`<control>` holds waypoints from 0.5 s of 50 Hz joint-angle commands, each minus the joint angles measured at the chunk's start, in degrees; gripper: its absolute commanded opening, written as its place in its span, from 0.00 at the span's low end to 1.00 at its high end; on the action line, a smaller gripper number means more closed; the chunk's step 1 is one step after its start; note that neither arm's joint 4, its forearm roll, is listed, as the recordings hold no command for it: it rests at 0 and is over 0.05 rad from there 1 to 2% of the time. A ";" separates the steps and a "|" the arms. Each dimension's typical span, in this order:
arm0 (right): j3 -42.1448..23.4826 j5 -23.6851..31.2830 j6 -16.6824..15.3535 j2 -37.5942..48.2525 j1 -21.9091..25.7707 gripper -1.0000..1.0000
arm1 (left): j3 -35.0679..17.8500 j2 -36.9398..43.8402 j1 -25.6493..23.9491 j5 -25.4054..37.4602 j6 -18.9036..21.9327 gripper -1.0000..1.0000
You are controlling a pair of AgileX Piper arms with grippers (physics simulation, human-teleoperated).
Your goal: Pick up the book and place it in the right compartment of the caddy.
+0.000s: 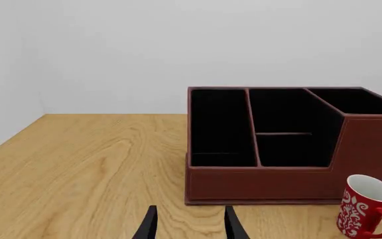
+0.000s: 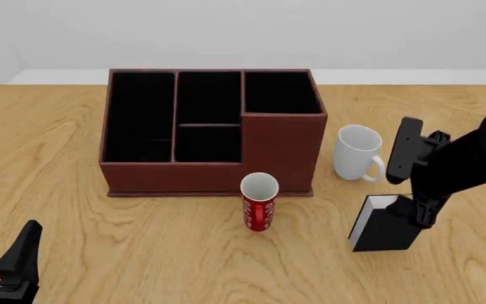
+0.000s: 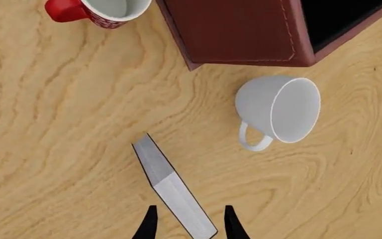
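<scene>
I'm at the grasp step. The right gripper (image 3: 187, 224) is down over the book (image 2: 385, 225), which stands upright on the table (image 2: 142, 253) at lower right of the front view, below the white mug (image 2: 358, 152) and apart from it. In the right wrist view the fingers (image 3: 148, 224) straddle the near end of the white page edge, and I can see gaps on both sides, so I read it as spread and not yet clamped.

Next, I judge: close on the book, lift straight up, carry up-left over the caddy (image 2: 213, 130), and lower into the right compartment (image 2: 281, 92), the squarish bay behind the tall front panel. The lift has to clear that panel and the white mug beside the caddy's right wall. The red mug (image 2: 258, 201) sits just in front of the caddy at frame centre, so I'll keep the path above it.

The left gripper (image 1: 187, 226) is idle at lower left of the front view, parted and holding nothing.

The surface is a light wood-grain tabletop, with plain white walls behind.
</scene>
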 commanded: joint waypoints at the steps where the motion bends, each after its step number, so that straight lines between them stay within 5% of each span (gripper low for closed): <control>1: 1.58 -1.44 0.25 0.87 -0.55 1.00 | 0.00 0.00 0.00 0.00 0.00 1.00; 25: 2.40 -2.71 -0.23 4.02 -1.15 1.00 | 0.00 0.00 0.00 0.00 0.00 1.00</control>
